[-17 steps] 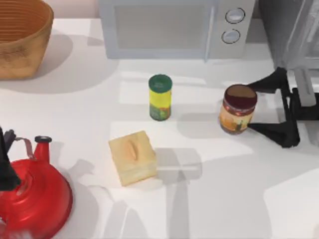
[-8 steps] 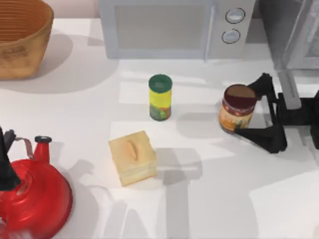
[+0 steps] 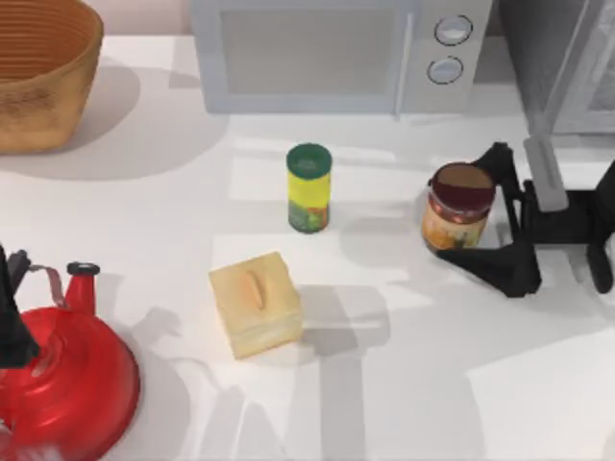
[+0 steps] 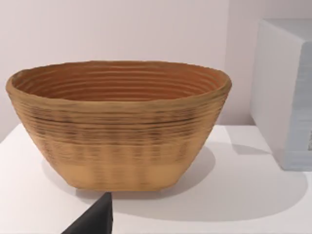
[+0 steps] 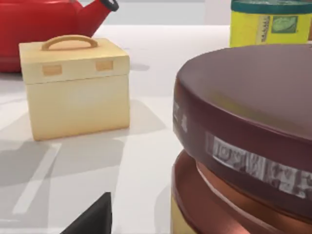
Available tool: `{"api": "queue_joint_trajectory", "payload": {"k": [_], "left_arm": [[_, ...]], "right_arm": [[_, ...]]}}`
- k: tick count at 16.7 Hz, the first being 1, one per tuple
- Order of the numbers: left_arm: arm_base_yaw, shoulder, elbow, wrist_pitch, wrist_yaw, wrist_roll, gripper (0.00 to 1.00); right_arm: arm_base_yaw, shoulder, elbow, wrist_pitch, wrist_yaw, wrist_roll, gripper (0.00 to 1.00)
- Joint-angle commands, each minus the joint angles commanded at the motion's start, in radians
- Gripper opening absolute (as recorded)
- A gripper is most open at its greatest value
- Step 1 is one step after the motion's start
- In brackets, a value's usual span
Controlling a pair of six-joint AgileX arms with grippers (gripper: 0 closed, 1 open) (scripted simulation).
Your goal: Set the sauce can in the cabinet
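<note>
**Maroon lid between open fingers: a grip that could tip the can**

Top view: the maroon-topped sauce can (image 3: 459, 209) stands upright on the white table (image 3: 384, 384), at about 3 o'clock from the table's middle. The right gripper (image 3: 480, 206) reaches in from 3 o'clock with its jaws spread wide, one finger at the can's 1 o'clock side, the other at its 5 o'clock side; neither plainly presses the can, so nothing is held yet. The cabinet (image 3: 567, 58) sits at 1 o'clock from the can, its pale door panel open. The left gripper (image 3: 12, 307) is parked at 9 o'clock, by the red kettle (image 3: 67, 375); its jaw state cannot be told.

Left wrist view: the woven basket (image 4: 119, 122) stands on the table, well apart from the work.

Right wrist view: the can's lid (image 5: 253, 112) looms very close, the yellow box (image 5: 75, 85) and the green-topped can (image 5: 270, 22) beyond.

Risks, as a judgement: uneven closing could push the can over or let it slip sideways; a grip on the lid could fail on lifting; the carried can could strike the door panel.
</note>
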Motion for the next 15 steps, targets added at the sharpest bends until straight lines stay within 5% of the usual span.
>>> {"api": "queue_joint_trajectory", "payload": {"k": [3, 15], "left_arm": [[0.000, 0.000, 0.000, 0.000, 0.000, 0.000, 1.00], [0.000, 0.000, 0.000, 0.000, 0.000, 0.000, 1.00]], "right_arm": [[0.000, 0.000, 0.000, 0.000, 0.000, 0.000, 1.00], [0.000, 0.000, 0.000, 0.000, 0.000, 0.000, 0.10]]}}
